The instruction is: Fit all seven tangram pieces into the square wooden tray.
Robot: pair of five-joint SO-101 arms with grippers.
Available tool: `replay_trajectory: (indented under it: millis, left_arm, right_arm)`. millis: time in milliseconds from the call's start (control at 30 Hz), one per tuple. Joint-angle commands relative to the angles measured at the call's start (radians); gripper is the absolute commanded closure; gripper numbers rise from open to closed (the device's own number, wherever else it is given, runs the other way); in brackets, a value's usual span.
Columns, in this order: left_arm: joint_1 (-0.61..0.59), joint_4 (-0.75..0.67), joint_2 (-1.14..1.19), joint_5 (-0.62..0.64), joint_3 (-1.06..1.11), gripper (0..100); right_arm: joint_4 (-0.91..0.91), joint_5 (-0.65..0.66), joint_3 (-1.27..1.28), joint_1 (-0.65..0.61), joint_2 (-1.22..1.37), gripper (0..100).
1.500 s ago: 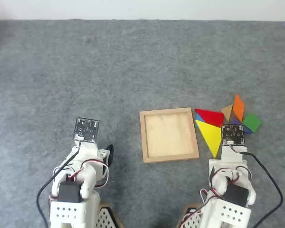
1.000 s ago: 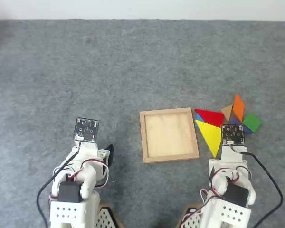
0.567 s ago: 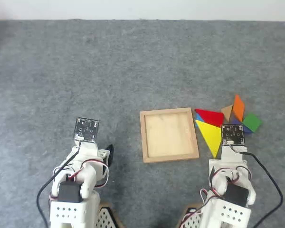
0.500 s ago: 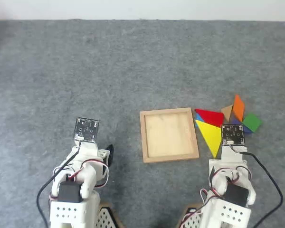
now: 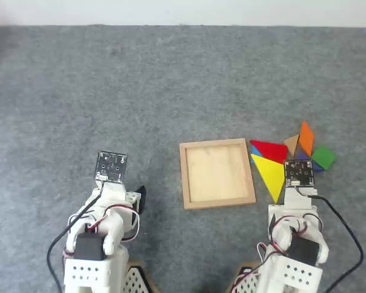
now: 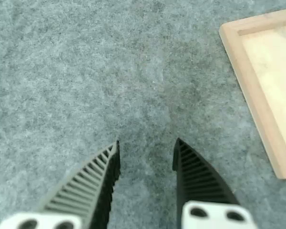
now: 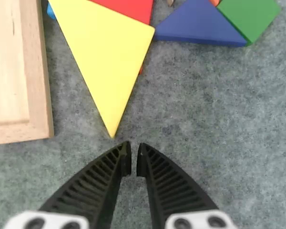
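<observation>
As the right gripper had its fingers pressed together near the large yellow triangle, it likely needed to spread them first; the left gripper sat spread.

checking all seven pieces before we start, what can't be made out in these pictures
- Light blue piece: high view, mostly under the red triangle and yellow triangle; shape unclear.
- Dark blue triangle: high view, largely covered by the right arm's camera board.
- Tan piece: right wrist view, cut to a sliver by the frame edge.
- Wooden tray: left wrist view, cut off by the frame edge.
</observation>
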Motion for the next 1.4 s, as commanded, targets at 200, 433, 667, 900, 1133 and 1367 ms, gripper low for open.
replay_trajectory:
  millis: [200,433,667,900,1133,1367]
  left_arm:
    - [0.003,-0.009,-0.018,-0.005,-0.01,82]
    - [-0.031,-0.034,-0.018,-0.071,-0.01,82]
    - [-0.127,-0.157,-0.02,-0.298,-0.027,82]
    - [-0.071,0.003,-0.018,-0.298,-0.242,82]
    - [0.02,0.112,-0.015,-0.296,-0.418,82]
    - [0.031,0.11,0.011,-0.207,-0.464,81]
  right_arm:
    - [0.008,-0.008,0.017,-0.15,-0.001,95.1]
    - [-0.105,0.302,0.015,-0.157,-0.001,95.0]
    - [-0.116,0.531,-0.132,-0.004,0.008,95.0]
    - [0.183,0.546,-0.479,-0.127,0.041,95.0]
    - [0.148,0.466,-0.647,-0.217,0.444,95.0]
    - [0.058,0.491,-0.954,-0.219,1.015,88.3]
